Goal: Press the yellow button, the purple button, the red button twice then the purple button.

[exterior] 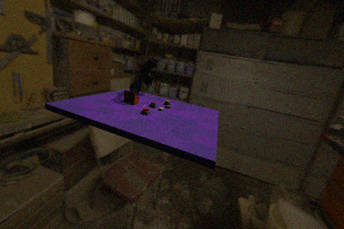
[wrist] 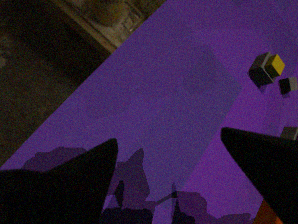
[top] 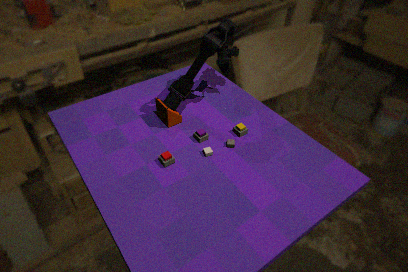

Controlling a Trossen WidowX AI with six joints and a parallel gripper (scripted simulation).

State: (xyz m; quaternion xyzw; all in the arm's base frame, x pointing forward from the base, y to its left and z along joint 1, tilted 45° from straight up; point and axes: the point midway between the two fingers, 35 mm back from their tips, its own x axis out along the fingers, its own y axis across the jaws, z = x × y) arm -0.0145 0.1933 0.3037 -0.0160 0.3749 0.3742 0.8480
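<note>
My tool (top: 170,111) hangs well above the purple worktop (top: 210,206), its fingers wide apart and gripping nothing — the wrist view shows both dark fingers with bare worktop between them. The three buttons sit in front of it: the purple button (top: 201,135) nearest, the yellow button (top: 240,129) further right, the red button (top: 166,158) closer to the front edge. Two small blocks — a white block (top: 208,151) and a grey block (top: 230,143) — lie between the buttons, apart from each.

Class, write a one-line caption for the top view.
Open claw hovers behind the purple, yellow and red buttons.
</note>
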